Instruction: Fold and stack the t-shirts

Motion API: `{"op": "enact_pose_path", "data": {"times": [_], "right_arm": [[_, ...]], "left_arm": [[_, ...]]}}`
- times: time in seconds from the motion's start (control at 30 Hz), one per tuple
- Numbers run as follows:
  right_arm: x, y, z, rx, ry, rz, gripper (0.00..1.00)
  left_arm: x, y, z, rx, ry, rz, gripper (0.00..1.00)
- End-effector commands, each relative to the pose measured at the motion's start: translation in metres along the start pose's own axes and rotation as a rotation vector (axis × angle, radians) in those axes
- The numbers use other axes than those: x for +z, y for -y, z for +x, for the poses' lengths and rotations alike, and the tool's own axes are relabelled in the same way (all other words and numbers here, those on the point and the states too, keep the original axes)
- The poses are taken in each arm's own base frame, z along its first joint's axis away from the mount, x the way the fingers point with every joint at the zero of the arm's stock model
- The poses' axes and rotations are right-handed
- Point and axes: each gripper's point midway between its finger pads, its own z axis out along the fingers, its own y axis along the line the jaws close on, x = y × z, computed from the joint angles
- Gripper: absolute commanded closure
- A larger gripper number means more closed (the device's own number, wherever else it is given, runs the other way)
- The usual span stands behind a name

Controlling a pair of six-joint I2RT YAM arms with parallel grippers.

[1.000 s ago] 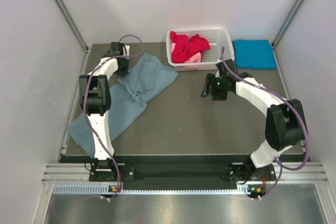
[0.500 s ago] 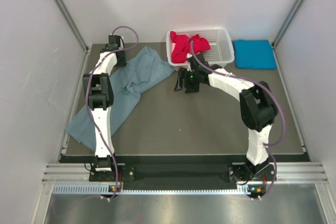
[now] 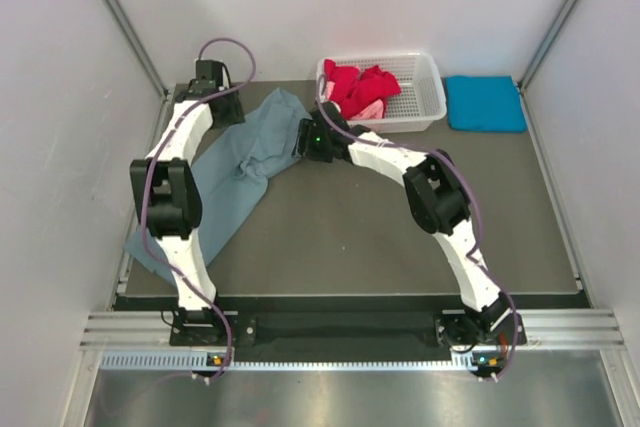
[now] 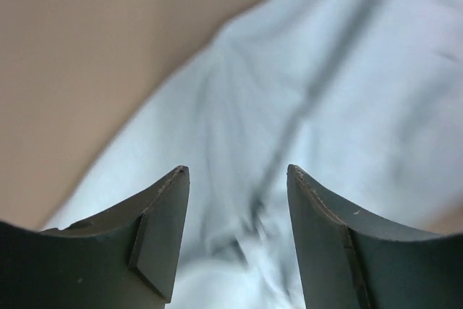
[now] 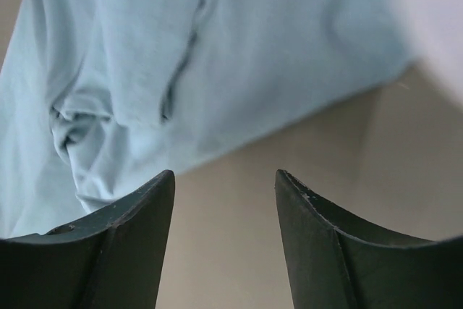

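A large dusty grey-blue cloth t-shirt [image 3: 245, 162] lies crumpled and slantwise on the left half of the dark desk [image 3: 380, 237], running from beside the white plastic lattice basket [image 3: 428, 97] down to the near left edge. In the left wrist view, the left fingers [image 4: 160, 233] stand apart above this shirt [image 4: 325, 92]. Its cloth fills the gap between them and they grip nothing, with bare desk showing past the hem at the upper left. In the right wrist view, the right fingers [image 5: 130, 240] are also apart and hold nothing. Bare desk lies between them, and the shirt's [image 5: 275, 56] wrinkled edge is just ahead of the tips. Only the overhead view places the arms: the left one reaches to the far left corner, the right one stretches across to the shirt's far right edge. It alone also shows the red and pink shirts [image 3: 355, 85] heaped in the basket and a folded bright turquoise shirt [image 3: 485, 104] just right of it.
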Motion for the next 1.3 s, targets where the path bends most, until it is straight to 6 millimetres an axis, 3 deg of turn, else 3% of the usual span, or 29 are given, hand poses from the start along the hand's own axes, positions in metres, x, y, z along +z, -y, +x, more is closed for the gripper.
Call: {"op": "enact_pose_path", "data": {"times": [0.0, 0.03, 0.07, 0.1, 0.13, 0.17, 0.2, 0.23, 0.27, 0.3, 0.33, 0.37, 0.43, 0.5, 0.53, 0.57, 0.63, 0.7, 0.83, 0.87, 0.93, 0.97, 1.0, 1.03, 1.1, 1.13, 1.17, 1.23, 1.27], "right_arm": [[0.013, -0.024, -0.019, -0.020, 0.135, 0.034, 0.42], [0.016, -0.028, -0.022, -0.008, 0.150, 0.030, 0.43], [0.024, -0.023, -0.018, -0.001, 0.155, 0.042, 0.43], [0.027, -0.022, -0.017, 0.007, 0.162, 0.048, 0.44], [0.031, -0.024, -0.020, 0.025, 0.178, 0.041, 0.45], [0.041, -0.016, -0.014, 0.029, 0.171, 0.057, 0.46], [0.047, -0.013, -0.014, 0.032, 0.173, 0.063, 0.48], [0.049, -0.019, -0.021, 0.031, 0.193, 0.054, 0.49], [0.060, -0.013, -0.017, 0.033, 0.190, 0.062, 0.50], [0.064, -0.013, -0.018, 0.032, 0.197, 0.062, 0.52], [0.064, -0.020, -0.030, 0.026, 0.225, 0.047, 0.55], [0.074, -0.012, -0.029, 0.018, 0.235, 0.068, 0.58], [0.073, -0.021, -0.053, -0.024, 0.302, 0.060, 0.65], [0.083, -0.011, -0.068, -0.015, 0.343, 0.069, 0.67], [0.078, -0.018, -0.086, -0.005, 0.379, 0.041, 0.68], [0.085, -0.003, -0.093, 0.010, 0.391, 0.060, 0.68], [0.085, -0.001, -0.112, 0.057, 0.422, 0.007, 0.65], [0.085, 0.001, -0.118, 0.065, 0.396, -0.050, 0.54], [0.060, -0.035, -0.126, -0.040, 0.376, -0.155, 0.37], [0.043, -0.053, -0.128, -0.065, 0.365, -0.185, 0.35], [0.030, -0.066, -0.124, -0.091, 0.349, -0.204, 0.30], [0.008, -0.089, -0.126, -0.104, 0.344, -0.253, 0.29], [-0.001, -0.099, -0.124, -0.113, 0.336, -0.270, 0.28], [-0.006, -0.105, -0.117, -0.131, 0.318, -0.274, 0.28], [-0.033, -0.137, -0.103, -0.157, 0.288, -0.324, 0.26], [-0.031, -0.143, -0.079, -0.155, 0.237, -0.327, 0.26], [-0.053, -0.158, -0.077, -0.157, 0.238, -0.354, 0.26], [-0.052, -0.153, -0.042, -0.132, 0.169, -0.325, 0.24], [-0.072, -0.172, -0.031, -0.134, 0.166, -0.357, 0.23]], "left_arm": [[-0.069, 0.004, -0.007, -0.064, 0.064, 0.006, 0.39], [-0.077, 0.006, 0.002, -0.076, 0.047, 0.019, 0.40], [-0.099, 0.010, -0.001, -0.095, 0.076, 0.055, 0.41], [-0.098, 0.012, 0.024, -0.118, 0.027, 0.068, 0.41], [-0.106, 0.018, 0.029, -0.120, 0.036, 0.094, 0.41], [-0.128, 0.018, 0.029, -0.125, 0.069, 0.111, 0.41], [-0.130, 0.016, 0.047, -0.136, 0.044, 0.105, 0.41], [-0.138, 0.017, 0.053, -0.144, 0.048, 0.121, 0.41], [-0.159, 0.018, 0.050, -0.156, 0.090, 0.146, 0.41], [-0.162, 0.016, 0.062, -0.173, 0.076, 0.146, 0.42], [-0.172, 0.021, 0.067, -0.182, 0.073, 0.184, 0.42], [-0.191, 0.021, 0.065, -0.190, 0.110, 0.206, 0.42], [-0.200, 0.019, 0.079, -0.216, 0.102, 0.213, 0.42], [-0.215, 0.018, 0.090, -0.242, 0.106, 0.228, 0.42], [-0.220, 0.018, 0.093, -0.249, 0.106, 0.237, 0.42], [-0.228, 0.019, 0.095, -0.263, 0.108, 0.254, 0.42], [-0.235, 0.019, 0.103, -0.272, 0.090, 0.260, 0.42], [-0.245, 0.019, 0.104, -0.280, 0.100, 0.270, 0.42], [-0.255, 0.015, 0.103, -0.270, 0.105, 0.256, 0.42], [-0.256, 0.013, 0.105, -0.265, 0.095, 0.246, 0.42], [-0.263, 0.013, 0.097, -0.258, 0.110, 0.243, 0.42], [-0.265, 0.012, 0.097, -0.258, 0.105, 0.238, 0.42], [-0.271, 0.012, 0.092, -0.256, 0.123, 0.243, 0.42], [-0.275, 0.011, 0.088, -0.254, 0.136, 0.240, 0.42], [-0.284, 0.009, 0.084, -0.257, 0.152, 0.233, 0.42], [-0.287, 0.009, 0.083, -0.258, 0.157, 0.238, 0.42], [-0.293, 0.009, 0.082, -0.265, 0.167, 0.244, 0.41], [-0.300, 0.010, 0.081, -0.272, 0.173, 0.256, 0.41], [-0.306, 0.010, 0.081, -0.281, 0.185, 0.262, 0.42]]}}
